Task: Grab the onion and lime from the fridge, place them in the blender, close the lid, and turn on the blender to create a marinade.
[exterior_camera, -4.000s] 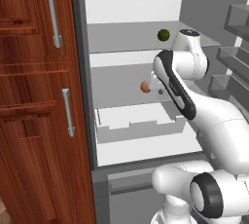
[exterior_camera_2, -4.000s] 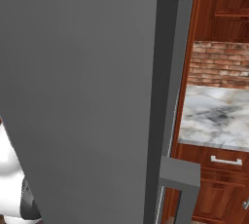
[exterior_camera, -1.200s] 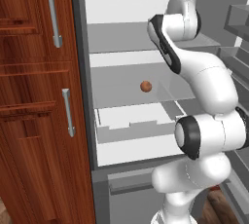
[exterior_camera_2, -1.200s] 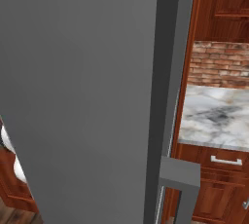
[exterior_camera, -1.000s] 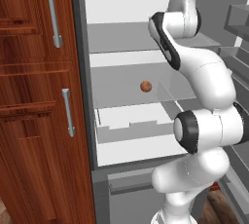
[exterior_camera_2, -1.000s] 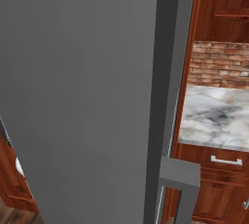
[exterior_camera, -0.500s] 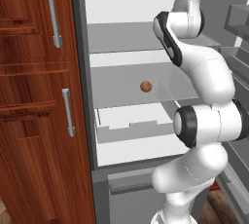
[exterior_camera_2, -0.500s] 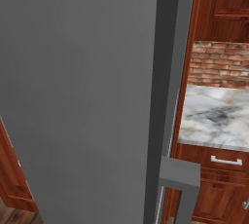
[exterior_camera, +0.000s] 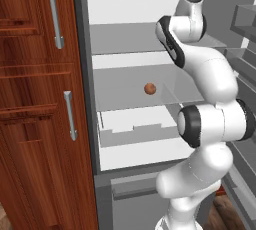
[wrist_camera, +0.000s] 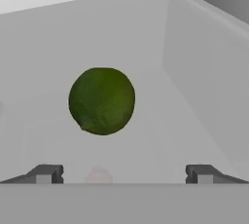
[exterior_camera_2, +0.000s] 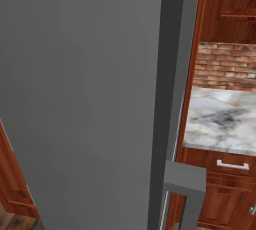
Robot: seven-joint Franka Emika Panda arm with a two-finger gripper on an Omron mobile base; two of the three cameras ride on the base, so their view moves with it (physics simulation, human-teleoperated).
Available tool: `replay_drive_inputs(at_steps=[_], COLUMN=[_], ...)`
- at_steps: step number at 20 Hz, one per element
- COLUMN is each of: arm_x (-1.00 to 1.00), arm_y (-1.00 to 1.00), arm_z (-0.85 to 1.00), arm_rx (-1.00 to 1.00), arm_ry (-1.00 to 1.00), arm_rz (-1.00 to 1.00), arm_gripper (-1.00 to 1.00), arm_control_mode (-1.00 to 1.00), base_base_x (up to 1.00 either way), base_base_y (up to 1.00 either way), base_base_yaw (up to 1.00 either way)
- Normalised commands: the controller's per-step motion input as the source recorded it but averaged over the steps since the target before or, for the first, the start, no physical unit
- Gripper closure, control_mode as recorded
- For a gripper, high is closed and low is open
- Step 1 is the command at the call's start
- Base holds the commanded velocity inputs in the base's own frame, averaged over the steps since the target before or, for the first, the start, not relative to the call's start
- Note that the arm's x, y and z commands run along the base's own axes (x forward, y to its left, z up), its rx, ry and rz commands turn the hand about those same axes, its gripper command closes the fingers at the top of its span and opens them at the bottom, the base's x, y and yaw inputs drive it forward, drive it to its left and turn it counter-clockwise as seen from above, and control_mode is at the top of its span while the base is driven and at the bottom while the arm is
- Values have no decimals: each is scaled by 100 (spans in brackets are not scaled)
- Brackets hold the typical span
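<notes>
Gripper [wrist_camera: 124, 173] wide open and empty at the hand view's bottom, lime [wrist_camera: 101, 101] left of centre above it on a pale fridge shelf [wrist_camera: 160, 135], onion [exterior_camera: 150, 89] mid-frame in the left base view's fridge [exterior_camera: 135, 39]

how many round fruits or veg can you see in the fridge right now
2. The onion sits on the middle glass shelf in the left base view. The lime lies ahead of the open gripper in the hand view. More may be hidden behind the arm.
</notes>
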Motion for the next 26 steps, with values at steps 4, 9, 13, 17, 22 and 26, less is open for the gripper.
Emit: replay_drive_inputs(at_steps=[4,9,13,17,22,26], arm_x=[21,32,39,38,39,19], arm_y=[0,0,0,0,0,0], arm_z=[-11,-7,-5,-5,-3,-23], arm_rx=[0,0,0,0,0,0], arm_ry=[0,0,0,0,0,0], arm_rz=[0,0,0,0,0,0], arm_gripper=[-100,-100,-100,-100,-100,100], arm_control_mode=[-100,-100,-100,-100,-100,-100], base_base_x=[0,0,0,0,0,0], base_base_y=[0,0,0,0,0,0], base_base_yaw=[0,0,0,0,0,0])
